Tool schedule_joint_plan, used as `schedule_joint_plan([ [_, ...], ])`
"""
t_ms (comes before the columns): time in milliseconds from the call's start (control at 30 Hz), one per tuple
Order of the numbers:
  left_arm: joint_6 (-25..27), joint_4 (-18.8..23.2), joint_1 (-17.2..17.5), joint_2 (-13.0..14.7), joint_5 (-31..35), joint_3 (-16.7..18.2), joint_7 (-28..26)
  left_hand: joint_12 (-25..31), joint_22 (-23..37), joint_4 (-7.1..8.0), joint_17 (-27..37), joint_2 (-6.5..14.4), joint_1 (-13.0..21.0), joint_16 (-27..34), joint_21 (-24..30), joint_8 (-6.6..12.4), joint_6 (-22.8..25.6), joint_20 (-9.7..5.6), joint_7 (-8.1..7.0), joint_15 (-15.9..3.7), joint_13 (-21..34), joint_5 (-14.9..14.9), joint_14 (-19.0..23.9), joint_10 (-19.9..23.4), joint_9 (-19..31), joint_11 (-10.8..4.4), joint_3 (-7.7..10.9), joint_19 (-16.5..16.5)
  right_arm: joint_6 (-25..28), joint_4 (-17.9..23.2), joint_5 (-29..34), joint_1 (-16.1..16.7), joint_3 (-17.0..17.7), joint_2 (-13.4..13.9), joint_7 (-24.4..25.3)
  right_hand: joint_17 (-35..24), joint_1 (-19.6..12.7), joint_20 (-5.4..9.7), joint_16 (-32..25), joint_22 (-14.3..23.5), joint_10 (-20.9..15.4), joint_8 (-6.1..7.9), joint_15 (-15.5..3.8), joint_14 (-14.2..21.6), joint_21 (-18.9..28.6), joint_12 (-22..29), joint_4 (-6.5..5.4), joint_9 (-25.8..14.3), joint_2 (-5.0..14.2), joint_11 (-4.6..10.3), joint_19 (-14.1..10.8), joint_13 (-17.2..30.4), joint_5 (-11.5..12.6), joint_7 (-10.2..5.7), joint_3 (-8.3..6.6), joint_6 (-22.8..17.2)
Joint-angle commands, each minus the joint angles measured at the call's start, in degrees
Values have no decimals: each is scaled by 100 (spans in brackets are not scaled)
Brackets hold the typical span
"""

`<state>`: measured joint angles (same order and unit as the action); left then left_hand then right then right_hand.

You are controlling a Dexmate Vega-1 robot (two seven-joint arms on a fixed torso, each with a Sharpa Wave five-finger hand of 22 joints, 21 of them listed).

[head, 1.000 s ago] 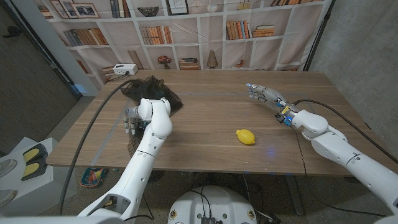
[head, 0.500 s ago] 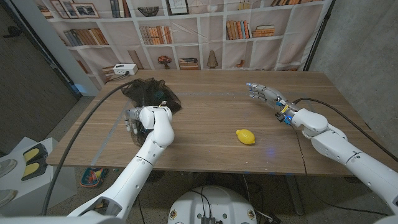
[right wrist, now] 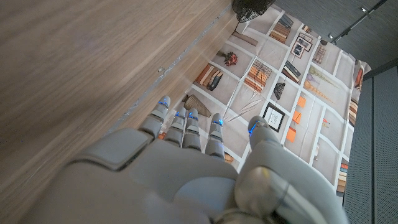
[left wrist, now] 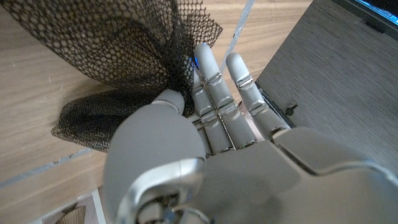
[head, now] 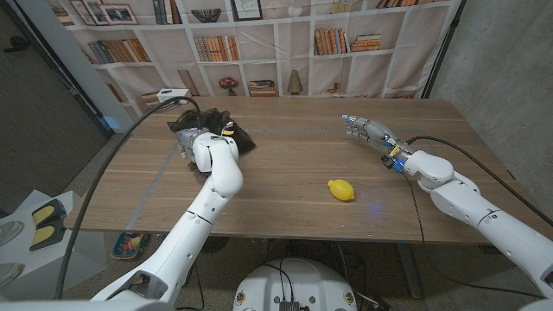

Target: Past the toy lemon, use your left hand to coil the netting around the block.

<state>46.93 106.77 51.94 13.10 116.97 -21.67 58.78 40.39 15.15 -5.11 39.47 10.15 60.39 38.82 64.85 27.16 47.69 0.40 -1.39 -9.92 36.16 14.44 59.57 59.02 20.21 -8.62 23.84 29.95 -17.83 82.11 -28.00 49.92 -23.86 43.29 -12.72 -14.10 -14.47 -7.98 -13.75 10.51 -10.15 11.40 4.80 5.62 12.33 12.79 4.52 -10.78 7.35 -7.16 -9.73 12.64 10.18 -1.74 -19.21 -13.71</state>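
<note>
One pinch is all that holds it: the left hand (left wrist: 205, 155) has a gathered tuft of the netting (head: 223, 131) between thumb and fingers at the far left of the surface (head: 302, 173), well past the toy lemon (head: 341, 190), while the right hand (head: 367, 130) hovers spread and holding nothing. That thin grip could slip if the mesh snags while being pulled round. Black, open-weave, bunched in a limp heap, it hides any block.
</note>
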Motion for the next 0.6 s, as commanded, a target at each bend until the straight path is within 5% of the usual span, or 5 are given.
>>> schedule_joint_plan([
  [33,-205,742,-73,-210,-191,90,-515,101,-17,47,98,-58,36,-13,66,56,331,-16,307,-285,151,89,-42,-272,120,-241,16,-38,-49,-159,-13,-104,-41,-109,-21,-21,-17,26,-16,12,-29,-12,-2,25,-11,-21,24,-32,37,9,1,28,12,-33,-1,9],
  [600,-97,766,-463,-524,-491,614,-690,287,-115,92,379,-121,35,-31,212,164,374,-10,348,-280,591,260,-28,-287,390,-211,71,-95,-51,-374,23,-314,-141,-236,-116,-21,-16,32,-16,12,-33,-12,-1,28,-11,-21,25,-32,42,3,-1,28,12,-37,1,12],
])
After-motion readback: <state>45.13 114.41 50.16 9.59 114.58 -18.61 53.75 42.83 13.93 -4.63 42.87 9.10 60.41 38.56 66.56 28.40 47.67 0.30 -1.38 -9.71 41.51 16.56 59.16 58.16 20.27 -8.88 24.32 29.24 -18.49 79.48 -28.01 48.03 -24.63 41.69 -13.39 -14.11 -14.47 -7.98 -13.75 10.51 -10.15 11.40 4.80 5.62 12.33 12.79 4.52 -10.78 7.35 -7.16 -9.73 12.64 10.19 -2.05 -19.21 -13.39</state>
